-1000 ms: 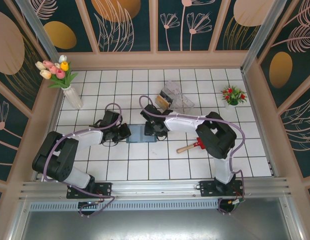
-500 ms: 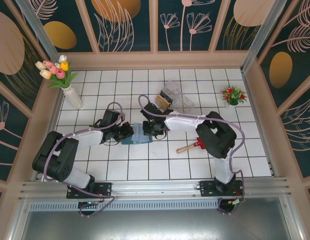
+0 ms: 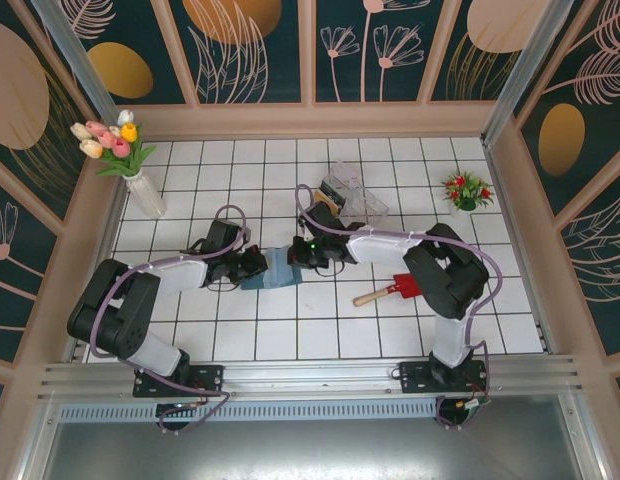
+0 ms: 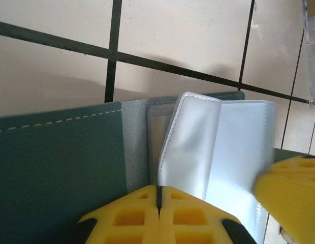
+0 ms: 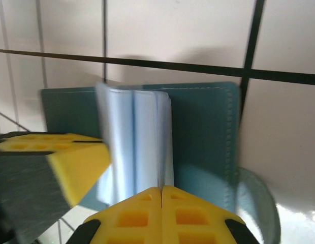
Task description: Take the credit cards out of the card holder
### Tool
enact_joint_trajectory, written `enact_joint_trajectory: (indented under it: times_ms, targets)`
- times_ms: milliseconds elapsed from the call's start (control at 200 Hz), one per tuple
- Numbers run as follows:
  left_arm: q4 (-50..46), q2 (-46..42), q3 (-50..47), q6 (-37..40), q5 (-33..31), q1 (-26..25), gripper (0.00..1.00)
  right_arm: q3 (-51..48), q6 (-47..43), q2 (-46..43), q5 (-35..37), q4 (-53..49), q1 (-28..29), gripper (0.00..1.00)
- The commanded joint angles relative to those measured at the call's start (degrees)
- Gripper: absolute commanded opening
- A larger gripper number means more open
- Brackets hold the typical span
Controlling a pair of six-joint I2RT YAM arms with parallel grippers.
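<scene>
Top external view: at the far left of the white tiled table (image 3: 320,335) stood a vase of tulips (image 3: 133,170). The left gripper (image 3: 254,264) reached in from the left to the middle of the table, and the card holder (image 3: 280,270) lay right against its tip. The slate-blue cover sat between the two grippers and looked tilted rather than flat. The right gripper (image 3: 302,254) met the holder from the opposite side, so both sets of fingers crowded the same small spot.

From the left wrist, the yellow fingertips were pressed flush together, with only a thin dark seam between them. The folded edge of a clear sleeve (image 4: 190,147) from the holder ran down into that seam, so the left jaws were pinched onto the holder. A pale cream rectangle (image 4: 155,133), seemingly one of the credit cards, showed inside a pocket beside the fold.

From the right wrist, the right fingertips were likewise closed tight. The clear leaves stood upright from the open blue cover and dropped into the seam, so those jaws gripped the holder's sleeves.

Farther right, behind the right arm, sat a clear plastic box (image 3: 355,196). A red-bladed toy shovel (image 3: 392,291) lay near the right arm's elbow. A small pot of red flowers (image 3: 467,191) stood at the far right.
</scene>
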Motion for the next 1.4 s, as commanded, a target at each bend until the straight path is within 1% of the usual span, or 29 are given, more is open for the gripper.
enact_joint_trajectory:
  times_ms: [0, 65, 195, 240, 290, 335, 415, 505, 580, 651, 701, 746, 766, 781, 811, 861, 921, 961, 1011, 1071, 1156, 1196, 1221, 1306, 1396]
  targets:
    - [-0.63, 0.29, -0.01, 0.96, -0.79, -0.10, 0.00, 0.05, 1.19, -3.69, 1.97, -0.02, -0.03, 0.00]
    - [-0.54, -0.39, 0.17, 0.82, -0.94, -0.10, 0.00, 0.95, 1.59, -3.63, 3.90, -3.07, 0.01, 0.00]
    - [-0.58, -0.88, 0.50, 0.96, -0.71, -0.06, 0.00, 1.41, 3.88, -3.21, 1.45, -2.01, 0.64, 0.00]
    - [-0.95, -0.92, 0.77, 1.05, -0.85, -0.11, 0.00, 1.79, 4.30, -3.12, 2.14, -2.29, 1.04, 0.00]
    - [-1.68, -1.37, 1.11, 1.05, -1.36, -0.12, 0.05, 2.42, 4.74, -3.10, 4.19, -3.84, 1.15, 0.00]
    - [-2.37, -2.19, 1.46, 1.03, -1.77, -0.11, 0.12, 2.80, 4.71, -3.35, 6.34, -5.52, 1.16, 0.00]
    - [-4.33, -4.58, 2.27, 0.90, -2.88, -0.13, 0.31, 2.95, 4.11, -4.76, 8.90, -7.15, 1.15, 0.16]
    - [-7.73, -8.05, 3.96, 1.27, -4.62, -0.09, 0.50, 2.73, 2.12, -8.68, 8.27, -5.88, 1.15, 0.30]
    - [-11.49, -10.85, 6.13, 1.93, -7.08, -0.02, 0.59, 2.42, 0.91, -12.81, 8.77, -4.00, 1.06, 0.41]
    - [-15.41, -13.08, 8.56, 2.91, -10.32, 0.07, 0.64, 2.80, -0.62, -16.25, 10.50, -3.44, 0.61, 0.50]
    - [-18.15, -14.39, 10.46, 3.67, -13.65, 0.11, 0.67, 2.99, -2.39, -18.64, 12.92, -3.66, -0.06, 0.55]
    - [-20.30, -15.47, 12.10, 4.30, -17.21, 0.24, 0.72, 3.12, -4.46, -20.58, 16.74, -4.26, -0.78, 0.60]
    - [-21.18, -15.91, 12.72, 4.55, -19.19, 0.33, 0.76, 3.12, -5.47, -21.44, 18.56, -4.60, -1.11, 0.63]
    - [-21.75, -16.28, 13.25, 4.73, -20.77, 0.40, 0.81, 3.05, -6.40, -22.09, 19.98, -4.76, -1.39, 0.64]
    - [-22.84, -16.88, 14.12, 5.07, -23.85, 0.50, 0.86, 2.80, -8.11, -23.41, 23.07, -5.05, -2.00, 0.67]
    - [-24.08, -17.96, 15.33, 5.51, -28.80, 0.81, 0.92, 2.44, -9.60, -25.40, 27.13, -5.74, -3.31, 0.73]
    - [-24.24, -19.36, 16.20, 6.28, -33.84, 1.10, 0.98, 1.22, -11.13, -28.32, 28.77, -5.33, -6.03, 0.80]
    - [-23.97, -20.00, 16.38, 6.54, -37.20, 1.36, 0.99, 0.09, -11.58, -30.31, 29.84, -4.72, -7.91, 0.86]
    - [-23.55, -20.93, 16.28, 6.89, -41.51, 1.64, 0.99, -1.13, -12.77, -32.69, 31.58, -4.21, -10.14, 0.91]
    - [-21.68, -21.98, 15.38, 7.98, -46.55, 1.79, 0.98, -2.50, -14.99, -35.11, 36.46, -3.92, -12.04, 0.99]
    - [-16.65, -23.49, 12.29, 11.17, -52.86, 2.00, 0.99, -5.49, -18.21, -38.21, 46.24, -2.51, -14.13, 0.99]
    - [-15.06, -23.86, 11.12, 11.59, -55.75, 2.19, 0.99, -7.25, -19.34, -39.46, 50.10, -1.40, -14.15, 0.99]
    - [-14.24, -23.83, 10.57, 11.72, -57.45, 2.42, 0.98, -8.44, -19.71, -40.12, 51.93, -0.86, -16.47, 0.99]
    - [-10.59, -23.10, 8.39, 13.17, -62.14, 2.56, 0.99, -12.53, -20.45, -41.95, 56.66, 1.30, -20.06, 0.99]
    - [-5.66, -22.34, 5.51, 14.41, -66.32, 2.87, 0.99, -18.30, -21.81, -43.30, 58.92, 5.63, -24.06, 0.99]
